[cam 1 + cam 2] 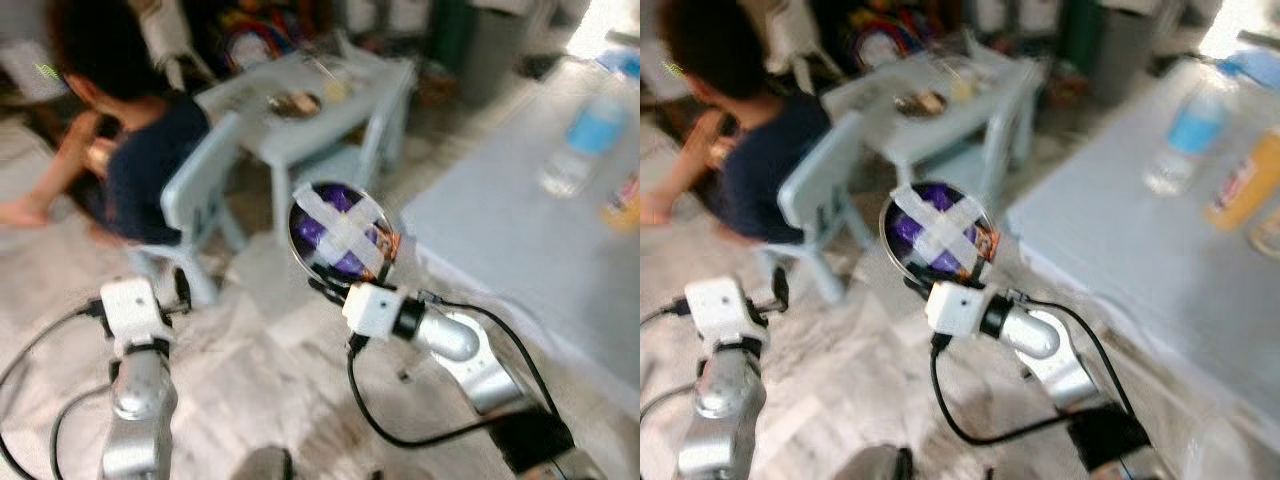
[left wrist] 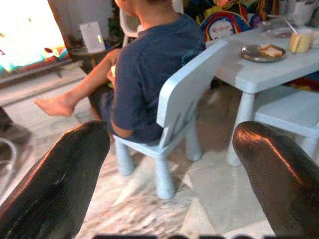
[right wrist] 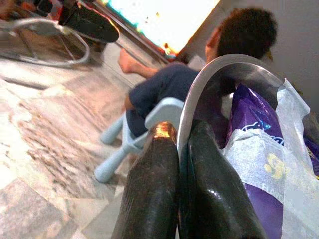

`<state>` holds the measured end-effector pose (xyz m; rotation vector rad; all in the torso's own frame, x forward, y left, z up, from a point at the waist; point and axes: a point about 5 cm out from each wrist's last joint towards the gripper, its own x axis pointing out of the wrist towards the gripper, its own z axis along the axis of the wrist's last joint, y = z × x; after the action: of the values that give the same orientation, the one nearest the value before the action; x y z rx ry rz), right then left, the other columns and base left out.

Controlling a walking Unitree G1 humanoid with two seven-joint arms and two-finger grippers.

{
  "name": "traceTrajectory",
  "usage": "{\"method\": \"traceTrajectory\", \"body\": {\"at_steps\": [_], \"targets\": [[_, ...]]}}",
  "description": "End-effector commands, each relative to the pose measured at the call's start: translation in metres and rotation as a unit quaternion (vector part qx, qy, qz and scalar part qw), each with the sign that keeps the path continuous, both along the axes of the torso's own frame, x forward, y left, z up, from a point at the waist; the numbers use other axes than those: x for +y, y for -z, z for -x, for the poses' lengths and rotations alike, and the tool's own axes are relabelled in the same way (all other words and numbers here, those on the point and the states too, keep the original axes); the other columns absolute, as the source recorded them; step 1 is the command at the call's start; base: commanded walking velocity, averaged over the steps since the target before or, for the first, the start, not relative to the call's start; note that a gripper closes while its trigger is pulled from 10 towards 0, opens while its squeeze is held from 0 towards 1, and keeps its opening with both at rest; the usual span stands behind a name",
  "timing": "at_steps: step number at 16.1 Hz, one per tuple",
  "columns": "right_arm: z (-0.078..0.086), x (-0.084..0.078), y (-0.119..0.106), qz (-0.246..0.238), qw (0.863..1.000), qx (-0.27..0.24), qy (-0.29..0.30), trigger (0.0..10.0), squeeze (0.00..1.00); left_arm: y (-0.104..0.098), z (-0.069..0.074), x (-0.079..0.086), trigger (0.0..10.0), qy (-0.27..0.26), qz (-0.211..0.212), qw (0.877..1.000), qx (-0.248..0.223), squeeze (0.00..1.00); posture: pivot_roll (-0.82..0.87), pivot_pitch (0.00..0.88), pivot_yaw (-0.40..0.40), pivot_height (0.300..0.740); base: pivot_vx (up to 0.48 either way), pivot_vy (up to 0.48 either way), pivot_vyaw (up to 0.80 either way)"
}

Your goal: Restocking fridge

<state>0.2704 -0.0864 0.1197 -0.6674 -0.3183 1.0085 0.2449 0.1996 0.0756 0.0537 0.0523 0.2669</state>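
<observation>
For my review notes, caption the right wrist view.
Right hand grips taped steel bowl rim; a person sits beyond.

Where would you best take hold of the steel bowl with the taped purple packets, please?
By its thin rim, pinched edge-on from the side facing the robot, much as the right gripper does now: the steel bowl is round and smooth-walled, and white tape crosses its mouth, so only the rim offers the fingers purchase.

Steel bowl (image 1: 342,232) — purple packet, taped — tilted upright
</observation>
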Motion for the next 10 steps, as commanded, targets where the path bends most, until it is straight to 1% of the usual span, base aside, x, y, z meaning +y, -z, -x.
{"method": "traceTrajectory", "body": {"at_steps": [1, 3, 7, 10], "targets": [[0.0015, 0.0071, -0.0071, -0.011, 1.000, -0.012, -0.012, 10.0, 0.00, 0.0023, 0.0031, 0.0004, 10.0, 0.008, -0.013, 1.000, 0.006, 0.00, -0.03, 0.023, 0.041, 0.740, 0.000, 0.000, 0.80], [0.0045, 0.0117, -0.0049, -0.011, 1.000, -0.009, -0.023, 10.0, 0.00, 0.0060, 0.0064, 0.0000, 10.0, 0.011, -0.008, 1.000, 0.011, 0.00, -0.02, 0.024, 0.038, 0.740, 0.000, -0.366, 0.80], [0.0050, 0.0132, -0.0037, -0.011, 1.000, -0.007, -0.027, 10.0, 0.00, 0.0064, 0.0066, -0.0003, 10.0, 0.012, -0.006, 1.000, 0.010, 0.00, -0.02, 0.021, 0.040, 0.740, 0.000, 0.000, 0.80], [0.0068, 0.0121, -0.0014, -0.011, 1.000, -0.002, -0.026, 10.0, 0.00, 0.0097, 0.0101, -0.0006, 10.0, 0.014, -0.008, 1.000, 0.017, 0.00, -0.02, 0.021, 0.041, 0.740, 0.000, 0.000, 0.79]]}}
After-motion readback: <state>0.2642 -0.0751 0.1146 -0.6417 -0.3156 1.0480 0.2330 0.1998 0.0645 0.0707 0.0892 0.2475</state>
